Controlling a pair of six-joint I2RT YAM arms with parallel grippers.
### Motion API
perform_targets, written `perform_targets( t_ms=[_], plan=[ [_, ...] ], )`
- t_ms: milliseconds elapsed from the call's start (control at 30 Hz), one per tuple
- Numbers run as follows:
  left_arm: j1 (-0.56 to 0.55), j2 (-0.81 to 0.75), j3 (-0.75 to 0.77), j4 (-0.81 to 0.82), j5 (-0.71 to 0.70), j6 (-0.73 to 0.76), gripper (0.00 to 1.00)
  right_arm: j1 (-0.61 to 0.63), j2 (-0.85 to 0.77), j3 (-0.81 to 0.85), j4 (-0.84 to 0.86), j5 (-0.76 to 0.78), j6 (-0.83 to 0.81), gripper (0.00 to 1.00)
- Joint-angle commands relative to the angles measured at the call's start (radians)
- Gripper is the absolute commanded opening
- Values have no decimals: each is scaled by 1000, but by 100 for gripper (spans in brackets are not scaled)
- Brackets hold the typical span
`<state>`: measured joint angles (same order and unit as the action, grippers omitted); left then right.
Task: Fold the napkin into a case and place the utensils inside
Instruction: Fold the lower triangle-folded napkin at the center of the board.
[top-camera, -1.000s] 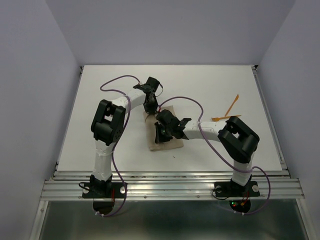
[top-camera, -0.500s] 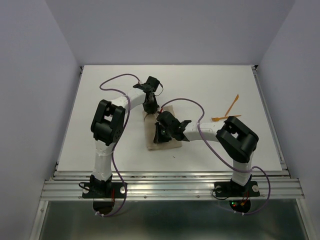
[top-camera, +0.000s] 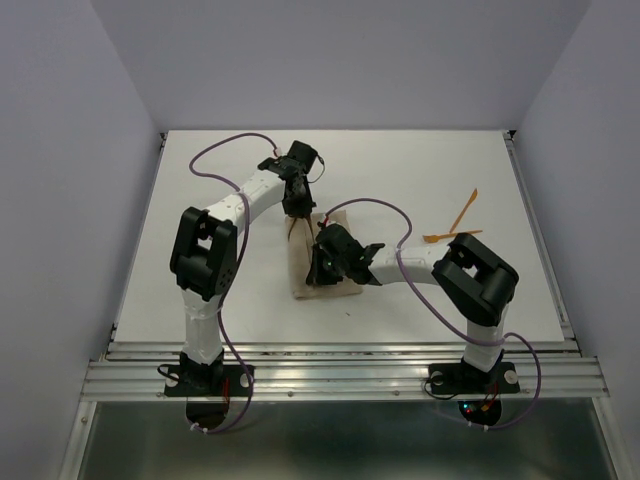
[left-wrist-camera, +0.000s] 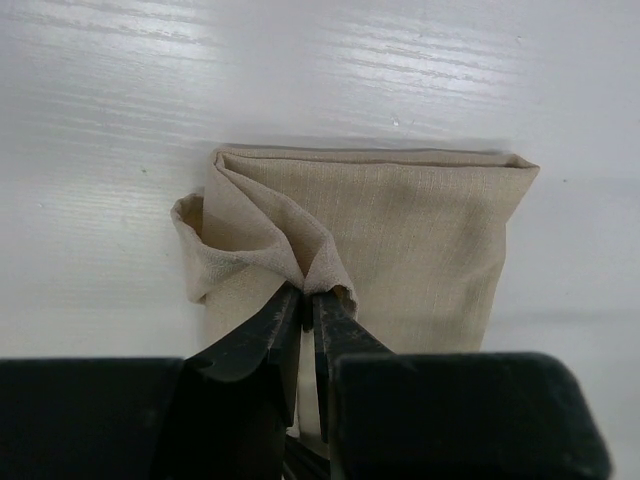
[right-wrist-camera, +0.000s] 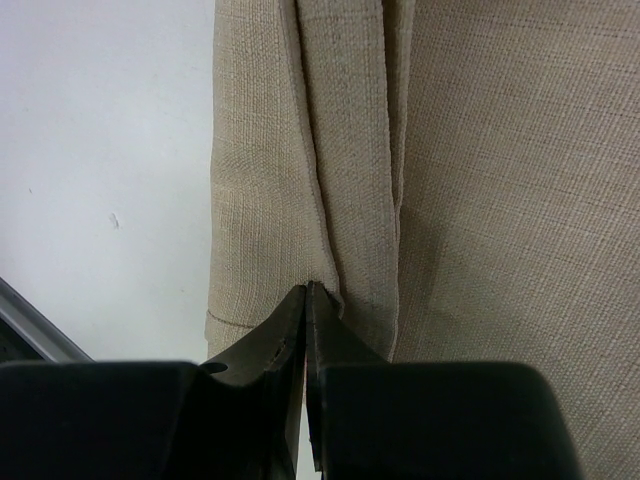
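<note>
Change: the left arm (top-camera: 245, 195) has stretched farther toward the top of the top view, and its elbow has swung toward the left edge. The left gripper (top-camera: 296, 216) has parted from fully closed to a thin slit. The napkin's left edge lies straighter than 1 second ago. The right gripper (top-camera: 321, 267) has barely shifted.
Count: 1 napkin (top-camera: 303, 284), 2 orange utensils (top-camera: 466, 208), 2 arms, 2 grippers, 2 purple cables (top-camera: 215, 160).
Napkin place: folded in layers at the centre of the white table (top-camera: 180, 220), between the 2 grippers.
Napkin axis: the long axis runs from the upper to the lower part of the top view, with the upper end leaning slightly left.
Utensil place: right of centre, well apart from the napkin.
Utensil axis: 1 slants from upper right to lower left. The other lies nearly level, its right end behind the right arm (top-camera: 475, 275).
Left gripper (left-wrist-camera: 310, 292): the fingers stand a slit apart, and a raised ridge of the napkin (left-wrist-camera: 420, 240) meets the tips at its upper end. It grips the napkin.
Right gripper (right-wrist-camera: 306, 292): closed, pinching the edge of a folded layer of the napkin (right-wrist-camera: 480, 200).
</note>
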<state>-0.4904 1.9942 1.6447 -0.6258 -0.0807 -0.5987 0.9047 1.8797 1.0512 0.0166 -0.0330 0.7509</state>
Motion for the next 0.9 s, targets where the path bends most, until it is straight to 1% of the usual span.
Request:
perform_targets(
  t_ms=[0,67,133,167,200,500,533,567,667,733,833,867],
  plan=[
    [6,-32,27,8,2,30,21,0,4,-39,-90,41,-4,8],
    [6,-23,20,15,24,34,21,0,-1,-42,-90,42,-2,8],
    [4,-15,14,27,41,40,27,0,-2,-43,-89,42,-1,8],
    [4,-15,9,32,48,42,28,0,-4,-43,-90,42,1,8],
    [4,-14,6,37,64,42,31,0,-4,-43,-89,42,-1,8],
    [4,-11,-8,61,82,48,31,0,-7,-49,-89,42,4,8],
    [4,-11,-8,64,107,50,30,0,-5,-49,-89,42,5,8],
    [4,-11,-9,64,108,51,28,0,-7,-51,-87,42,5,8],
    [4,-9,-17,69,114,57,25,0,-5,-51,-84,42,5,8],
    [4,-8,-23,72,122,59,25,0,-5,-49,-84,41,4,8],
    [4,8,-31,75,134,62,27,0,-5,-49,-84,41,2,8],
    [4,12,-33,74,140,62,32,0,-5,-49,-84,42,2,8]
  ],
)
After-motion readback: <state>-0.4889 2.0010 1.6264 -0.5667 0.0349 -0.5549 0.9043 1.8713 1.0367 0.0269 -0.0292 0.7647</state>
